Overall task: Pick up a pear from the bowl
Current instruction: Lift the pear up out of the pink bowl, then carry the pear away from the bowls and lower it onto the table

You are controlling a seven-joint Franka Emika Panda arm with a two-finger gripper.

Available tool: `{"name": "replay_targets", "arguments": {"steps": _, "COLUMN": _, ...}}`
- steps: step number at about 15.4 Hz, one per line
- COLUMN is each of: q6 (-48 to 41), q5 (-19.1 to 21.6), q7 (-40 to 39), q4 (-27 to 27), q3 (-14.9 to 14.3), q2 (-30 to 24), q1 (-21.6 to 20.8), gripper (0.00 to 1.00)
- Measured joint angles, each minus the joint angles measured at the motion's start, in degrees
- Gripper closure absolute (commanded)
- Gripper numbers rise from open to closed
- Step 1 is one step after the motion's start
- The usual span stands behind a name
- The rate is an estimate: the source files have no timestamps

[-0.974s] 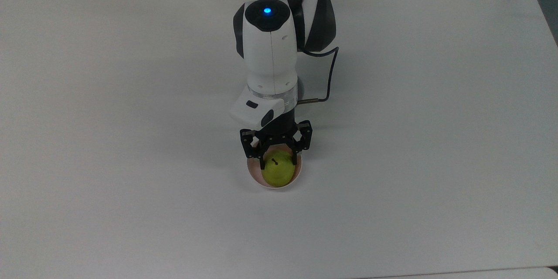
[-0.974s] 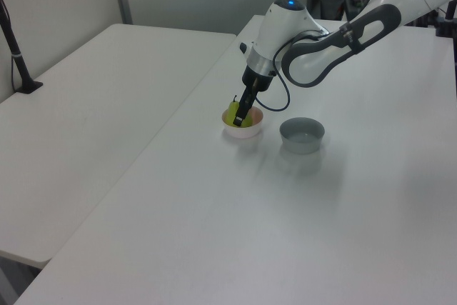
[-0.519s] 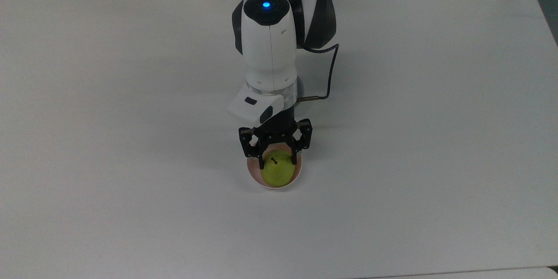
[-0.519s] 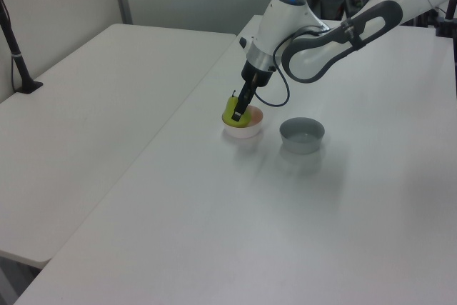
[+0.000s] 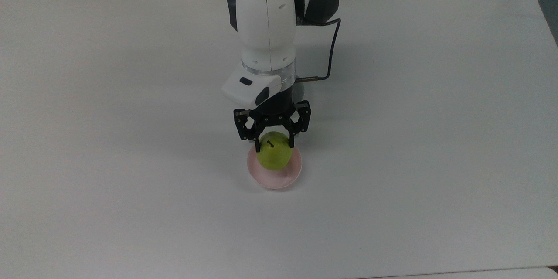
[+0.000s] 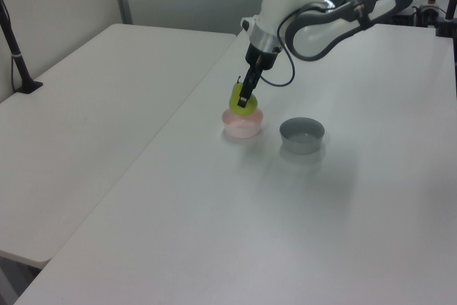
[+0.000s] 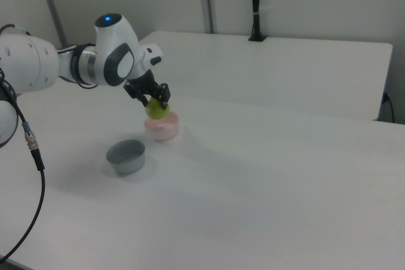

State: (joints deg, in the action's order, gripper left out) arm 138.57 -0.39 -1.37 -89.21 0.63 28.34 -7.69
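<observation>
A: Where is the small yellow-green pear w/ the short dark stem placed rel. to the black two-finger gripper?

B: In the top view the pear is seen at 6 o'clock from the wrist, gripped between the two fingers; one finger is pressed at its 10 o'clock flank, the other at its 2 o'clock flank. So the claw is closed down onto the fruit, w/ only the pear's width left between the fingers. The stem is pointed up, toward the palm.

A: And vs. the small round pale pink bowl?

B: The pear is held above it, its bottom still about level with the rim as judged from the left view and the right view: pink bowl below, fruit above, no visible gap between. In the top view the bowl's bare inside is shown at 6 o'clock of the pear, so the fruit is not quite centred over it. The long axis is approx. upright, the pear being narrower toward the stem.

A: Arm pose?

B: The white wrist section is tipped so the gripper is angled down and slightly toward the top view's 6 o'clock; the forearm is reached in from 12 o'clock. In the left view a grey-blue bowl is set near the pink one at approx. 3 o'clock, well clear of the claw.

A: Next move?

B: Prob. a straight lift is all that's needed; the grip is around the fruit's wide lower body, but slippage is to be watched.
</observation>
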Motion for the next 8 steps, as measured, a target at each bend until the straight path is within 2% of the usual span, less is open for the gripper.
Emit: {"name": "replay_targets", "arguments": {"steps": 8, "q6": -1.95, "q5": 0.0, "q7": 0.28, "q4": -0.09, "q3": -0.49, "q2": -2.08, "q1": 0.84, "gripper": 0.56}}
